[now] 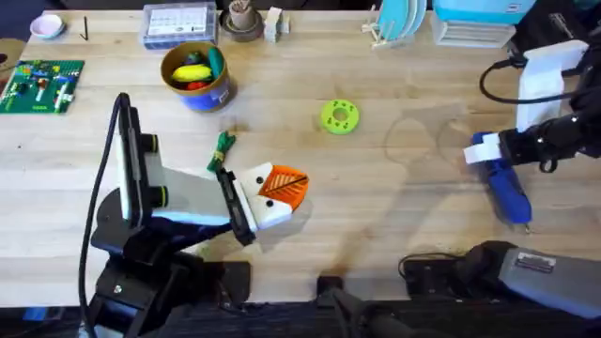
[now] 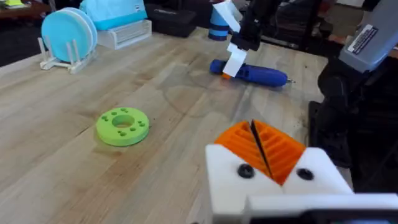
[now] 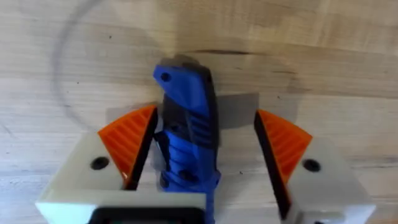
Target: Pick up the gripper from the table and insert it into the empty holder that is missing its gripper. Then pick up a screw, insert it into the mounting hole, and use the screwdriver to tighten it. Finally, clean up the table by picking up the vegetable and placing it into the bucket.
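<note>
The blue screwdriver [image 1: 507,191] lies on the table at the right, thin tip toward the front edge. My right gripper [image 1: 483,152] stands open astride its handle end [image 3: 186,134]. One orange pad [image 3: 132,142] is against the handle and the other [image 3: 283,144] is apart from it. My left gripper [image 1: 282,188] is shut, its two orange pads [image 2: 261,146] pressed together with nothing between. The green vegetable [image 1: 223,147] lies just behind it. The blue bucket [image 1: 195,77], yellow inside, holds toy food at the back left. The loose gripper, an empty holder and the screw are out of view.
A green disc with holes [image 1: 339,116] [image 2: 122,126] sits mid-table. Along the back stand a green board [image 1: 42,84], a clear parts box [image 1: 178,23], a brown cup [image 1: 242,21] and a rack of blue plates [image 1: 399,23] [image 2: 67,34].
</note>
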You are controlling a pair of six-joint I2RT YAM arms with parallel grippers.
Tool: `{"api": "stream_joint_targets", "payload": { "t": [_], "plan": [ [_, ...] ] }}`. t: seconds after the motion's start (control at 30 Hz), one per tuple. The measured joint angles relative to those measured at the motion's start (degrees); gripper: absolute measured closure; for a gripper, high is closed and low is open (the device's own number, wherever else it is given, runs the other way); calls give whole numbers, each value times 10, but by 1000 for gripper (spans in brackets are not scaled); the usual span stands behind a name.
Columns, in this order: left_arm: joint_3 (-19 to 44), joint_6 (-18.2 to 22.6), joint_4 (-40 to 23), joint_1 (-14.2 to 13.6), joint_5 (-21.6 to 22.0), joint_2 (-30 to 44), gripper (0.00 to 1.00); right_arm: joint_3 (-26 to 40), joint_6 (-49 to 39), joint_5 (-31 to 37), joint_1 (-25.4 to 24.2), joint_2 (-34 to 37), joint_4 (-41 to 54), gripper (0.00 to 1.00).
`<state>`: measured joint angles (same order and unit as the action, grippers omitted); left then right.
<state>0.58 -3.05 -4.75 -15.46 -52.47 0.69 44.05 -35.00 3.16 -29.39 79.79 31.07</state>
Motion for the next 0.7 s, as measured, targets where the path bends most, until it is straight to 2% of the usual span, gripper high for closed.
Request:
{"api": "stream_joint_targets", "payload": {
  "t": [0.6,0.7],
  "plan": [
    [0,0,0,0,0,0,990,0,-28,-2,0,0,51,17],
    [0,0,0,0,0,0,990,0,-30,-4,1,0,51,56]
  ]
}}
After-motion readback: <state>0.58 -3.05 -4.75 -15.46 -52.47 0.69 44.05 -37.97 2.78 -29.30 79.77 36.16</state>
